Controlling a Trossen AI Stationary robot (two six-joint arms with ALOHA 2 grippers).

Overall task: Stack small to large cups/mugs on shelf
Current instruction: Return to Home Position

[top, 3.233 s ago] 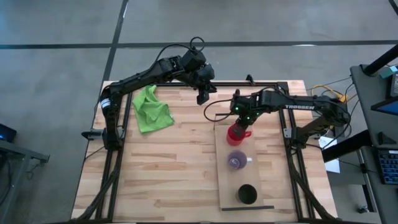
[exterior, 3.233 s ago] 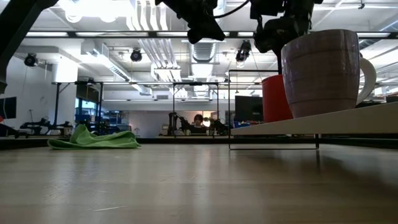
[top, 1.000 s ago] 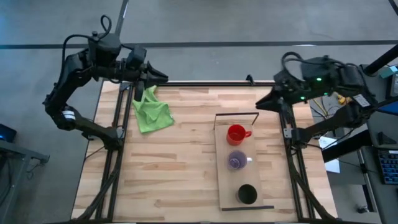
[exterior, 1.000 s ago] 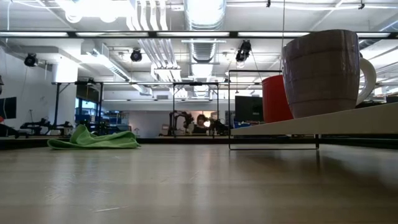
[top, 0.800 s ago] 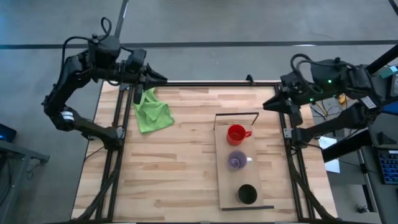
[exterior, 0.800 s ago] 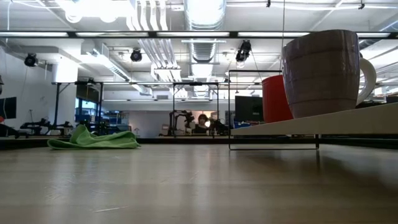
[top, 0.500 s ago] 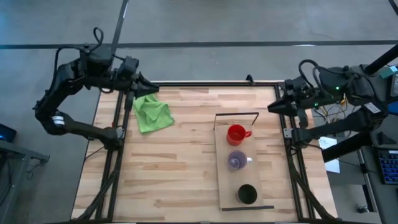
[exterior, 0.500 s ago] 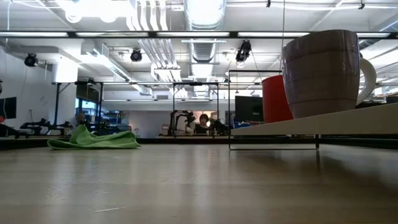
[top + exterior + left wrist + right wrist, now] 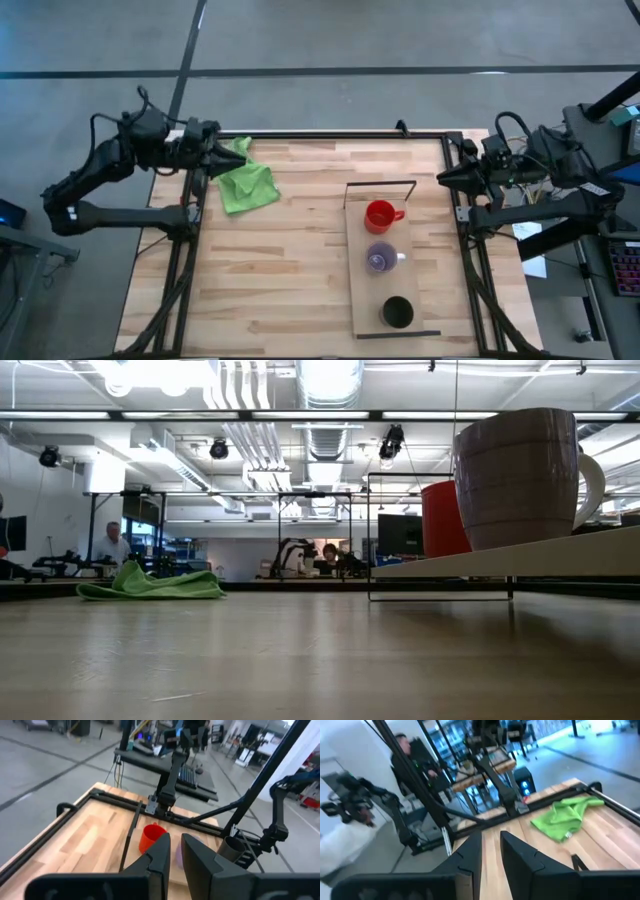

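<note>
The three cups stand upright in a row on the light wooden shelf point(image 9: 362, 280). The red cup point(image 9: 378, 215) is at its far end, the purple cup point(image 9: 380, 259) in the middle and the black cup point(image 9: 397, 312) at its near end. The low view shows the purple cup point(image 9: 520, 475) and the red cup point(image 9: 445, 518) on the shelf board point(image 9: 500, 566). My left gripper point(image 9: 216, 158) is shut and empty at the table's far left edge. My right gripper point(image 9: 442, 178) is part open and empty at the table's right edge.
A green cloth point(image 9: 245, 178) lies crumpled at the far left of the table, just beside my left gripper. The shelf's black wire frame point(image 9: 380, 185) stands at its far end. People show in the room beyond the table point(image 9: 112, 545).
Both arms have drawn back and risen. My left gripper has gone toward the table's left edge and a little nearer, beside the green cloth. My right gripper has gone toward the table's right edge. The cups have not moved.
</note>
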